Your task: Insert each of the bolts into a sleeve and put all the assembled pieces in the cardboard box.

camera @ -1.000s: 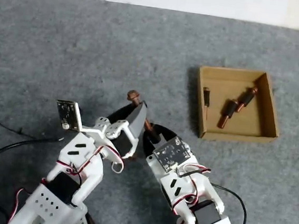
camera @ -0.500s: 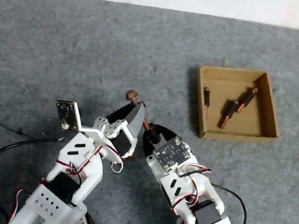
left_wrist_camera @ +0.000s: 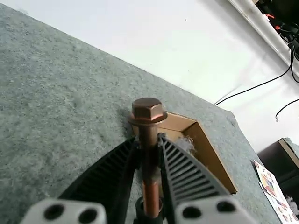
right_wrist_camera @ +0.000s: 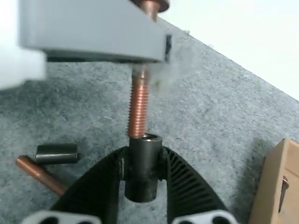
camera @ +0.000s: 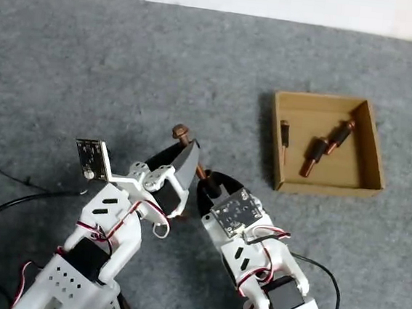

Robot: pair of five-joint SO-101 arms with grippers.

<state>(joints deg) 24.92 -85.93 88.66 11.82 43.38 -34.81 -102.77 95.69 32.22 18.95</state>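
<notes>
Right wrist view — spare sleeve (right_wrist_camera: 56, 153), loose bolt (right_wrist_camera: 39, 173) on carpet (right_wrist_camera: 210, 116) beside right pincer (right_wrist_camera: 143, 159).

A grey felt-covered table (camera: 91, 56) bears the cardboard box (camera: 327, 187), a loose bolt (right_wrist_camera: 39, 173) and a sleeve (right_wrist_camera: 57, 153).

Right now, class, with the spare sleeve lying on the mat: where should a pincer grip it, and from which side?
Probably from above, closing across the curved middle of the spare sleeve. It is a short cylinder lying on its side on the mat, so its round flanks are exposed. A loose bolt lies close by one flank; allow for it.
</notes>
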